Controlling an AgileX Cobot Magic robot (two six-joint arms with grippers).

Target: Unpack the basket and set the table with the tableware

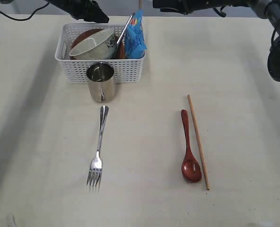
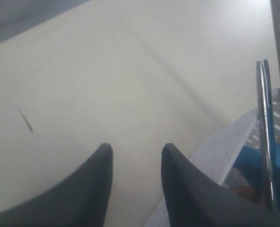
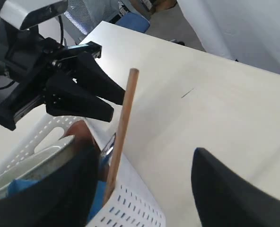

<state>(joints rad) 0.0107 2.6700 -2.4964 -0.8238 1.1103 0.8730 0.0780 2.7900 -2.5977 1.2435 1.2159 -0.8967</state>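
Note:
The white basket at the back of the table holds the cream bowl, the reddish-brown plate, a steel knife and a chopstick standing upright. The steel cup stands in front of it. Laid out on the table are the fork, the red spoon and another chopstick. My left gripper hovers part shut and empty just behind the basket's far rim. My right gripper is part open just to the right of the upright chopstick without touching it.
A blue chip bag stands in the basket's right end beside the knife. Both arms crowd the space above the basket's far side, with the right gripper close to the upright chopstick.

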